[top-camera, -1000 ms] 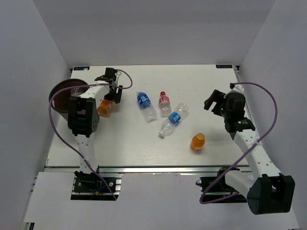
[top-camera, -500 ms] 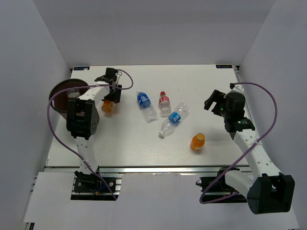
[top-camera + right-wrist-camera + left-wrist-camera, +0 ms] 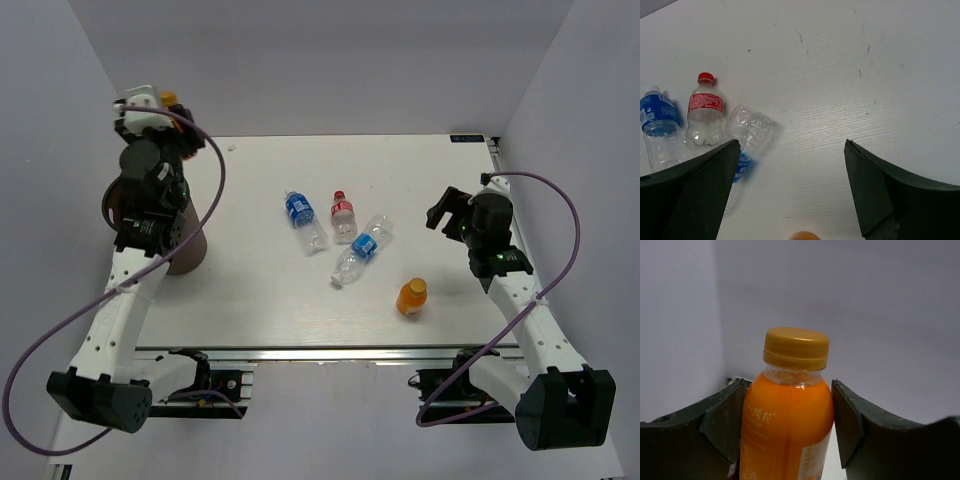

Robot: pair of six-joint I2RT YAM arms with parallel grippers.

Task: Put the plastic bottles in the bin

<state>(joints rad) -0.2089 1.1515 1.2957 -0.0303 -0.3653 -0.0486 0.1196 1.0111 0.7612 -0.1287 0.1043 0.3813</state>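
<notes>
Since a second ago the left arm has swung up from the table's far-left corner and now stands tall over the bin (image 3: 186, 252), carrying the left gripper (image 3: 160, 103) high against the far wall; the right arm has not shifted. In the left wrist view the orange bottle (image 3: 789, 415) stands upright, clamped between the two dark fingers (image 3: 722, 425), cap up and nothing but wall behind it. Whether it hangs squarely over the bin's mouth cannot be told, as the arm hides most of the rim and all of the inside. The right gripper (image 3: 441, 212) hovers above the right side of the table (image 3: 250, 300) with its jaws wide apart and empty. Four bottles lie on the table: a blue-labelled bottle (image 3: 300, 215), a red-labelled bottle (image 3: 343, 216) just right of it, a crumpled blue-labelled bottle (image 3: 361, 250) nearer, and a second orange bottle (image 3: 412, 296) near and to the right. By my judgement the task is early: one bottle is lifted but not yet dropped, four wait
</notes>
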